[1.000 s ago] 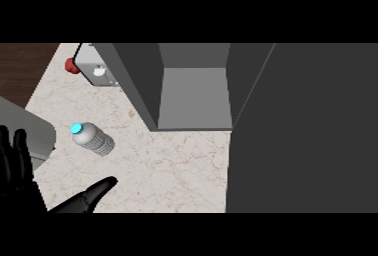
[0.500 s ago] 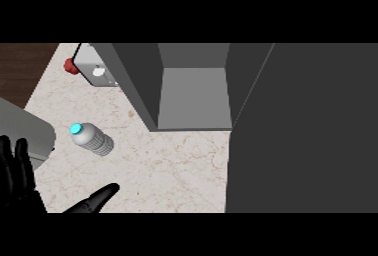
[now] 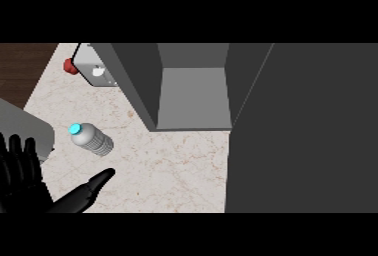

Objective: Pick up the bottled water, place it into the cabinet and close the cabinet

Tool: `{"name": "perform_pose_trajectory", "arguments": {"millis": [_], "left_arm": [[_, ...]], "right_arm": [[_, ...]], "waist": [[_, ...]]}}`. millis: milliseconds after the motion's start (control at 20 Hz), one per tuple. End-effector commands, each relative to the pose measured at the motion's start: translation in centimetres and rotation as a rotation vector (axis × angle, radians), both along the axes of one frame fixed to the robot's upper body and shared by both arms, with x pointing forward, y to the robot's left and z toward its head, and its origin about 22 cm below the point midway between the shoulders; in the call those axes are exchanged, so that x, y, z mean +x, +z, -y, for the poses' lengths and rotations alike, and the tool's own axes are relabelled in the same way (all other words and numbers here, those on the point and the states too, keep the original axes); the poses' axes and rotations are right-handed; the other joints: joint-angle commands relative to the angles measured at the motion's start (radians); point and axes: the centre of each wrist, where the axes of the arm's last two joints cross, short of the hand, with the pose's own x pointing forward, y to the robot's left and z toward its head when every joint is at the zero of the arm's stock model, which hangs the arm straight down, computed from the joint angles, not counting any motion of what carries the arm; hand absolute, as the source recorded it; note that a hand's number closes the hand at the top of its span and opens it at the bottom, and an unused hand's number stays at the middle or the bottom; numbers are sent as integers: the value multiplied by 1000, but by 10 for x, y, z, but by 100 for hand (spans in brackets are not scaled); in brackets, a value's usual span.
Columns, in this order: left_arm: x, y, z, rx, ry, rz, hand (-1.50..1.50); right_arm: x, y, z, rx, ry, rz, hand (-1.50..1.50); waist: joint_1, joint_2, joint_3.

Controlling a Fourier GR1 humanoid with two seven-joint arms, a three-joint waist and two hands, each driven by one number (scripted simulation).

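The bottled water point(image 3: 93, 140), clear with a cyan cap, rests on the pale marble counter point(image 3: 170, 170) left of centre. My left hand point(image 3: 29, 192) shows at the lower left, open, fingers up and thumb out toward the right. It is below the bottle and apart from it. The grey cabinet point(image 3: 193, 100) stands open at the upper middle with nothing visible inside. Its wide dark door point(image 3: 306, 130) swings out and fills the right side. My right hand does not show.
A white appliance point(image 3: 100, 70) with a red knob point(image 3: 70, 66) stands at the counter's back left. A grey block point(image 3: 26, 127) sits at the left edge, just above my hand. Dark wood floor lies beyond the counter's left edge.
My left hand has risen slightly and moved a little to the right compared with a second ago. The bottle and the cabinet door have not moved.
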Motion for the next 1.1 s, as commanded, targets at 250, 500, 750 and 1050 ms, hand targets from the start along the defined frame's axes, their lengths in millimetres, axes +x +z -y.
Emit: {"name": "perform_pose_trajectory", "arguments": {"millis": [250, 500, 750, 1050], "left_arm": [[25, -40, -33, -68, 49, -54, -150], [31, -78, -51, -84, 41, -104, -150], [23, -121, -57, -90, 28, -140, -150], [36, -148, -76, -101, 33, -157, -150]], "right_arm": [[-27, 37, -8, 26, 11, 62, -150], [-39, 43, 3, 5, 37, 55, -150], [-46, 34, 3, 10, 31, 50, -150], [-54, 26, 15, 7, 19, 41, -150]], "waist": [[-3, 2, -1], [-10, 2, -2], [-9, 0, -1], [-4, 1, 0]]}}
